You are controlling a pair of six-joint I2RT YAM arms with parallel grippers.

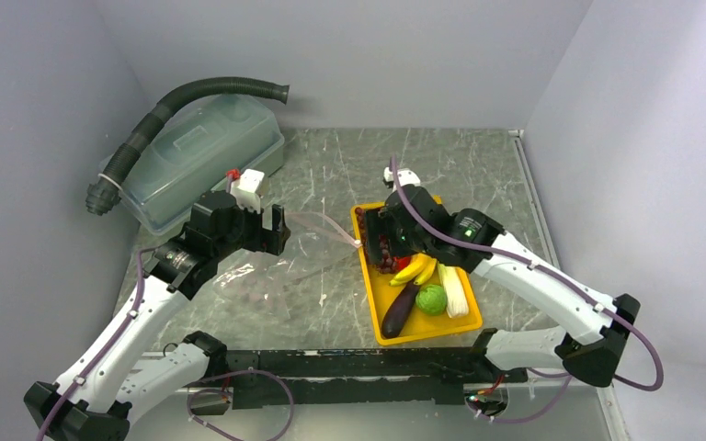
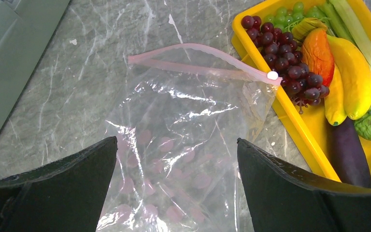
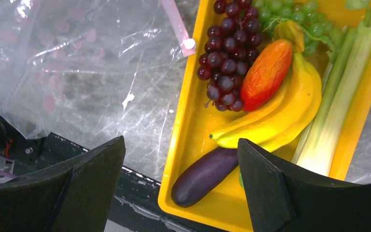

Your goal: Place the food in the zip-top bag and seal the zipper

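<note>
The clear zip-top bag (image 2: 183,145) lies flat on the table, its pinkish zipper (image 2: 198,60) against the yellow tray (image 1: 381,303). The tray holds dark grapes (image 2: 290,63), bananas (image 2: 352,77), a red-orange pepper (image 2: 319,53), celery (image 3: 335,96), an eggplant (image 3: 203,176), a round green vegetable (image 1: 431,299) and green leafy bits (image 2: 299,12). My left gripper (image 2: 176,169) is open and empty above the bag's middle. My right gripper (image 3: 181,169) is open and empty above the tray's left side. The bag (image 3: 67,63) also shows in the right wrist view.
A large translucent lidded tub (image 1: 202,156) with a dark corrugated hose (image 1: 175,101) over it stands at the back left. Grey walls close in the table on three sides. A black rail (image 1: 349,367) runs along the near edge.
</note>
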